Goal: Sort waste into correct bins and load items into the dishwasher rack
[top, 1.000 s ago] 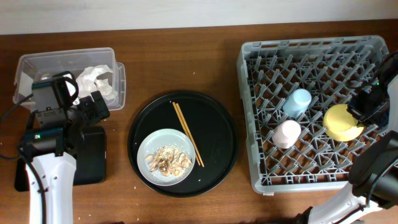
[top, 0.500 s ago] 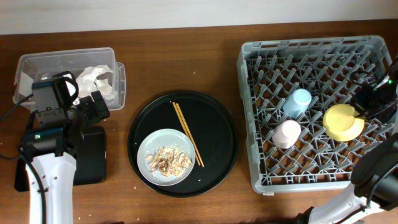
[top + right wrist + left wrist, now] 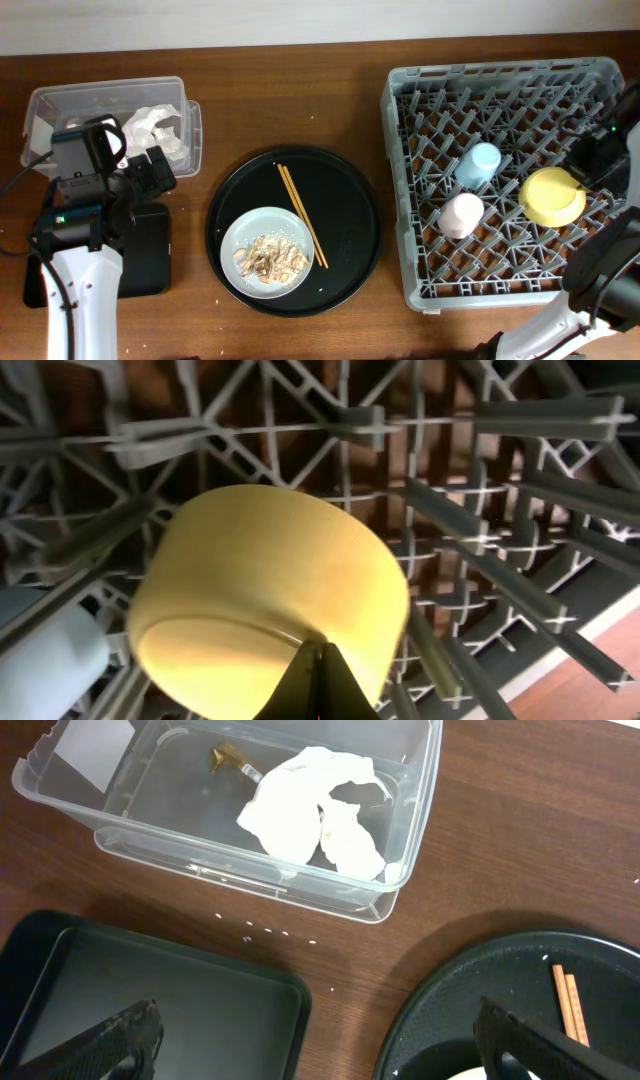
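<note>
Chopsticks (image 3: pixel 301 215) lie front-to-back on the round tray (image 3: pixel 350 200), off to the right of the left gripper (image 3: pixel 320 1045), its fingers spread wide and empty.

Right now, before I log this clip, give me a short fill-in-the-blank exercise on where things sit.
1. The crumpled wrapper lies inside the clear ____.
2. The food scraps sit on the grey ____.
3. The chopsticks rest on the round black ____.
4. In the rack, near the pink cup and blue cup, sits a yellow ____.
Missing words: tub; plate; tray; bowl.
</note>
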Action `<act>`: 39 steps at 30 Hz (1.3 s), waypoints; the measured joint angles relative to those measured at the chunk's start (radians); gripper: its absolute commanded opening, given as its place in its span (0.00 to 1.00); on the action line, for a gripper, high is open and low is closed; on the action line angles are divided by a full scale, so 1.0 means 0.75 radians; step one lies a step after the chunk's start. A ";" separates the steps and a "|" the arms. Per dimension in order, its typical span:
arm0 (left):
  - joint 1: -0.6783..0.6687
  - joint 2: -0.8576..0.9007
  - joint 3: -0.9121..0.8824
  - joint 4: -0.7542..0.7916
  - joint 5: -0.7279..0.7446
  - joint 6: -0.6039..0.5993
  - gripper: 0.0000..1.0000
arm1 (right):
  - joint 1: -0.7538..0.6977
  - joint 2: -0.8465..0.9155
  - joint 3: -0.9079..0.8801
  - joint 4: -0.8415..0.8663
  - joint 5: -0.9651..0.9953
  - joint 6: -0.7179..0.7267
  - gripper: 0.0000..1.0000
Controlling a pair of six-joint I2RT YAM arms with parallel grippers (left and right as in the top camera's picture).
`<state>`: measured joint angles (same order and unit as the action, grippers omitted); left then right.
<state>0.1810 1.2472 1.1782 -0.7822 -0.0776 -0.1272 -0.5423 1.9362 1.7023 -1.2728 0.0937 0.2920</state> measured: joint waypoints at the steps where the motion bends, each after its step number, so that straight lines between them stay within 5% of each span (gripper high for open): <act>1: 0.000 0.000 0.000 0.000 0.000 0.000 0.99 | -0.018 0.004 -0.002 -0.007 0.006 0.001 0.04; 9: 0.000 0.000 0.000 0.000 0.000 0.000 0.99 | -0.036 0.012 -0.106 0.062 -0.001 0.001 0.04; 13: 0.000 0.000 0.000 0.000 0.000 0.000 0.99 | -0.035 -0.020 -0.060 -0.078 -0.069 -0.001 0.05; 15: 0.000 0.000 0.000 0.001 0.000 0.000 0.99 | -0.032 -0.148 0.011 -0.105 -0.177 -0.026 0.26; 17: 0.000 0.000 0.000 0.001 0.000 0.000 0.99 | -0.003 -0.367 0.055 -0.120 -0.340 -0.090 0.75; 23: 0.000 0.000 0.000 0.000 0.000 0.000 0.99 | 0.490 -0.717 0.092 -0.190 -0.722 -0.297 0.99; 27: 0.000 0.000 0.000 0.001 0.000 0.000 0.99 | 1.040 -0.578 0.033 -0.004 -0.762 -0.328 0.99; 31: 0.000 0.000 0.000 0.001 0.000 0.000 0.99 | 1.374 -0.272 -0.006 0.194 -0.676 -0.285 0.98; 35: 0.000 0.000 0.000 0.001 0.000 0.000 0.99 | 1.503 0.083 -0.016 0.351 -0.395 -0.043 0.50; 39: 0.000 0.000 0.000 0.001 0.000 0.000 0.99 | 1.552 0.196 -0.023 0.443 -0.252 0.032 0.49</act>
<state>0.1810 1.2472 1.1782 -0.7818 -0.0776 -0.1272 0.6216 2.0830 1.6852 -0.9409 -0.0952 0.3161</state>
